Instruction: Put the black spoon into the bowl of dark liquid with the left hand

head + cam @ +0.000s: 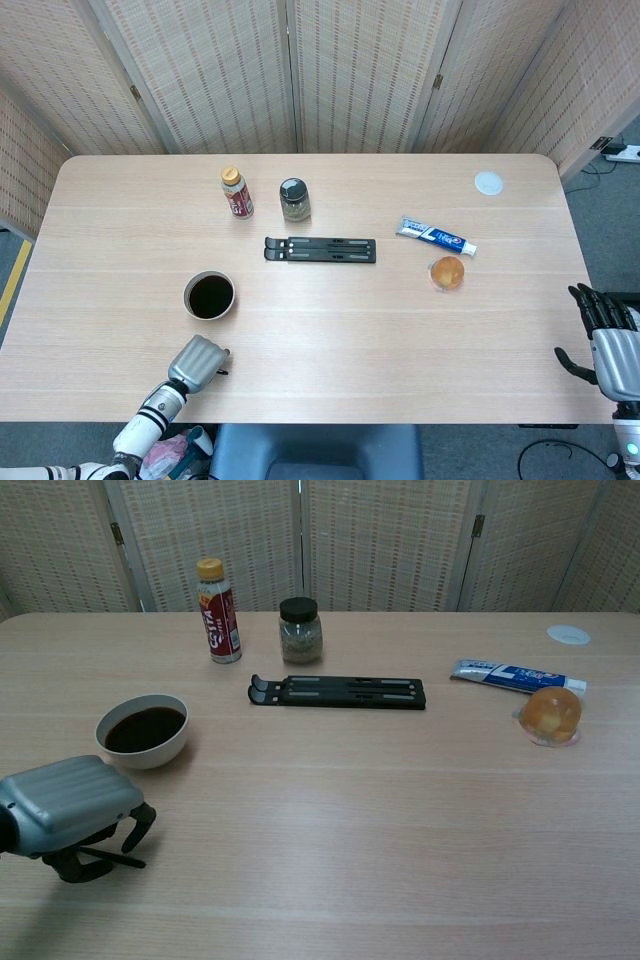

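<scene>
- Curled down and inward under the silver back of the left hand [68, 798], dark fingers [138, 826] closed around the black spoon [108, 857], thin handle poking out toward the right just above the table [350, 810].
- In the head view, same left hand [197, 361] at the near table edge, wrist and forearm running off the edge toward the bottom left.
- Just beyond the fingers and slightly to the left, apart from them: bowl of dark liquid [142, 730], white-rimmed, upright, nothing in it but the liquid.
- Farther back from the fingers: small bottle [219, 611] with orange cap and red label, white lettering on it too small to read with certainty.
- Right of that bottle, close beside it: glass jar [300, 631] with black lid, greyish contents.
- In front of the jar, well beyond and right of the fingers: flat black folding stand [338, 692] lying lengthwise.
- Far right of the fingers: toothpaste tube [516, 675], blue and white with a red patch, print unreadable; just in front of it an orange jelly cup [550, 716].
- Far back right corner: small white disc [568, 634].
- Right hand [606, 340] off the table's right edge, well apart from everything, dark fingers spread and holding nothing.
</scene>
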Motion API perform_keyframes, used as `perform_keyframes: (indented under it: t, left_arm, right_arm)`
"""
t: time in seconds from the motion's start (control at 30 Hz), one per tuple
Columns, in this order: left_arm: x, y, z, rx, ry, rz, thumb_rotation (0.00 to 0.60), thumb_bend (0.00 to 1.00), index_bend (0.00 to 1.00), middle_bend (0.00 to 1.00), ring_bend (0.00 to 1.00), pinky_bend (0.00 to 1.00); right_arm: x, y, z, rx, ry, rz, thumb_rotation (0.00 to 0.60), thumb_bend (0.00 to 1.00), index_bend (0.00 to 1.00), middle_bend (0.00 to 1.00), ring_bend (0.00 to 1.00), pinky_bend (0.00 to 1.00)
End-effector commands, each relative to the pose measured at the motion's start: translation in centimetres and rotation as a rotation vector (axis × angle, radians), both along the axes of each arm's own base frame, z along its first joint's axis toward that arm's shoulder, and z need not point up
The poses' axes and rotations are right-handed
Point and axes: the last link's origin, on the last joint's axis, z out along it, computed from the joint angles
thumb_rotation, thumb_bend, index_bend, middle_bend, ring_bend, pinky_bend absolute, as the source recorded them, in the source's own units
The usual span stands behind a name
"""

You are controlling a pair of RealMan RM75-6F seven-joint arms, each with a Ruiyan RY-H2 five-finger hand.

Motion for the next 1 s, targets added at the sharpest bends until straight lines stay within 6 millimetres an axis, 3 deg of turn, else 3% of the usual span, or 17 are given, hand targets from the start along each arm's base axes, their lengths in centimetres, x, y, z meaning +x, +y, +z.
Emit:
perform_keyframes:
  t: [0.03, 0.37, 0.7, 1.0]
  left_arm:
    - [0.0, -0.1, -0.1, -0.002, 0.004, 0.004, 0.6, 0.4, 0.54, 0.99, 0.92, 1.0]
    - [0.2, -0.4, -0.6, -0.005, 0.03, 0.001, 0.6, 0.4, 0.54, 0.99, 0.92, 1.0]
    - [0.2, -0.4, -0.9, -0.011, 0.023, 0.006, 0.6, 0.46, 0.58, 0.99, 0.92, 1.0]
    - [-0.1, -0.2, 0.1, 0.011, -0.062, 0.077, 0.6, 0.54, 0.62, 1.0, 0.93, 1.0]
  right_arm:
    - [0.0, 0.0, 0.0, 0.0, 0.0, -0.001, 0.6, 0.17, 0.03, 0.07, 0.09, 0.12]
    - [-0.2, 0.1, 0.0, -0.002, -0.001, -0.006, 0.6, 0.17, 0.03, 0.07, 0.09, 0.12]
    - [-0.3, 0.3, 0.1, -0.007, -0.006, -0.01, 0.6, 0.17, 0.03, 0.07, 0.09, 0.12]
    - [-0.2, 0.3, 0.2, -0.014, -0.01, -0.002, 0.6, 0.17, 0.03, 0.07, 0.09, 0.12]
